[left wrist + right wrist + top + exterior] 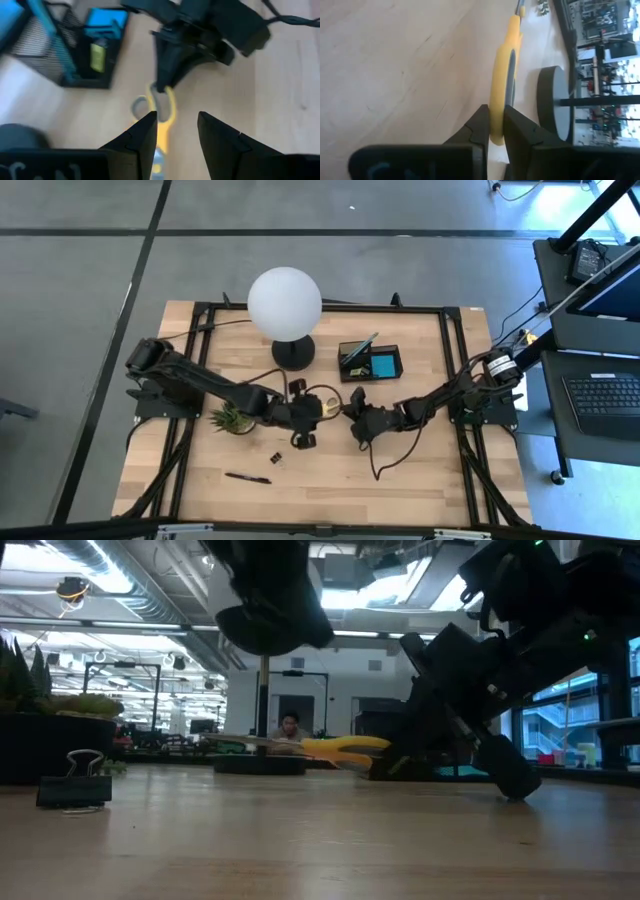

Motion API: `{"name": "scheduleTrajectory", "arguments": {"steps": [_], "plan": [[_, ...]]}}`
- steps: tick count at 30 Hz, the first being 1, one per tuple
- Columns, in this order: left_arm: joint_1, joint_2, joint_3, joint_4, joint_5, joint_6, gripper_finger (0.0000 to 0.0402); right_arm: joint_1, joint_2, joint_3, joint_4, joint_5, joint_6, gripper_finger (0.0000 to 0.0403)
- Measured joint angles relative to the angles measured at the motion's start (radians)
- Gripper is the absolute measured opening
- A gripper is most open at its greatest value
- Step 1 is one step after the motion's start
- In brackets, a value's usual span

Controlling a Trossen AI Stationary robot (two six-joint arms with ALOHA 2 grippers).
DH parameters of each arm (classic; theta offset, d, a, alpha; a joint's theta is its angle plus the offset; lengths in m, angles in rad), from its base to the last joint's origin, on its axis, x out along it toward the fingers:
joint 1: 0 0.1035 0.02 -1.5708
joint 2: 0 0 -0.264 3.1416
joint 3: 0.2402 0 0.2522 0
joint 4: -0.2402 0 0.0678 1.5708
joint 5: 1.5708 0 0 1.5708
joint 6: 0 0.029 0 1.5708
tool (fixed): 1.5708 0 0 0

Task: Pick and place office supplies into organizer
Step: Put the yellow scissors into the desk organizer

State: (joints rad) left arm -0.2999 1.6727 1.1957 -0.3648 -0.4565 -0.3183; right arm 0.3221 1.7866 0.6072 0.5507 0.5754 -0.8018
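Yellow-handled scissors [330, 402] are held up above the table's middle, in front of the lamp's base, with my right gripper [496, 127] shut on their handle. My left gripper [177, 127] hangs open just left of and above the scissors [167, 107], touching nothing. The black organizer [370, 360] stands behind them just right of the lamp and holds a blue sticky-note pad [105, 22] and a small yellow piece [99, 55]. A binder clip and a black pen [248, 477] lie on the near left of the table. My right gripper pinches the rim of one yellow handle loop [496, 107] between its two fingers [480, 125]. It comes slanting down from the table's right side. The blades point away toward the table's left and lie about level. They do not rest on the table.
A white globe lamp [285, 300] on a round black base [293, 352] stands behind the grippers. A small green potted plant [232, 418] sits beside my left arm. A cable [385, 455] loops on the wood near my right gripper. Bare wood lies along the near edge.
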Motion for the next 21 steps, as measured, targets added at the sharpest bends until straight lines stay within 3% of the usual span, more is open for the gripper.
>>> {"name": "scheduleTrajectory", "arguments": {"steps": [6,10,21], "plan": [[-0.054,-0.001,-0.001,-0.111,-0.203,-0.066,0.0136,0.057,0.000,0.027,0.003,0.103,0.008,0.0045],[-0.066,0.012,-0.014,-0.156,-0.227,-0.139,0.0136,0.091,0.000,0.059,-0.001,0.223,-0.033,0.0045],[-0.134,0.011,-0.075,-0.142,-0.233,-0.253,0.0117,0.114,-0.001,0.128,-0.011,0.661,-0.538,0.0045]]}}
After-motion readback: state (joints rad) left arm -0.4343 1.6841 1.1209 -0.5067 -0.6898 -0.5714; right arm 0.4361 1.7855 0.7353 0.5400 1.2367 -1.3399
